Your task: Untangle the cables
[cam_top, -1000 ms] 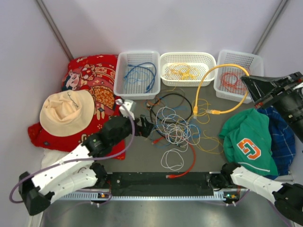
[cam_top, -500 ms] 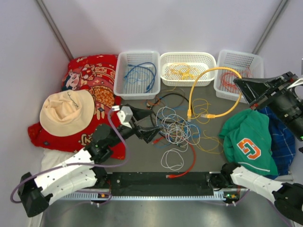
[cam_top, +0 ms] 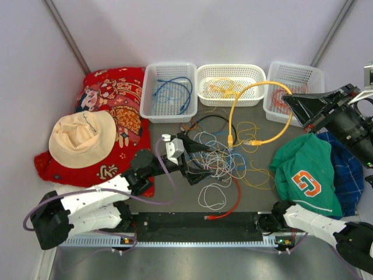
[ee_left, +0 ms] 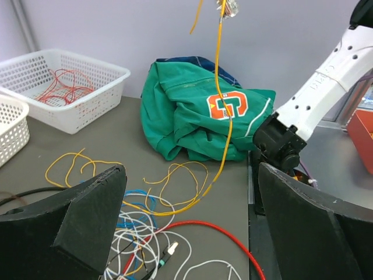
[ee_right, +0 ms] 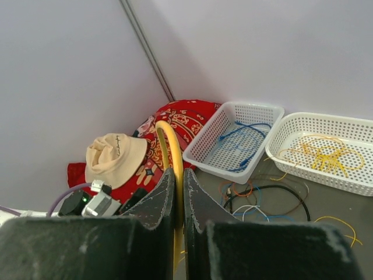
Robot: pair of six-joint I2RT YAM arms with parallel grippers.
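The right end effector (cam_top: 289,102) pinches a thick yellow looped cable (cam_top: 247,90) held above the dark grey tabletop (cam_top: 169,189), while the left end effector (cam_top: 200,162), jaws wide apart, hovers at the tangle of thin white, blue, black and red cables (cam_top: 220,160) mid-tabletop.

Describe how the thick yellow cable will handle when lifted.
Probably springy, not limp: pinched in the right pincer, the thick yellow cable holds a rounded arch. It may snag: a thin yellow wire seems to trail from its hanging plug.
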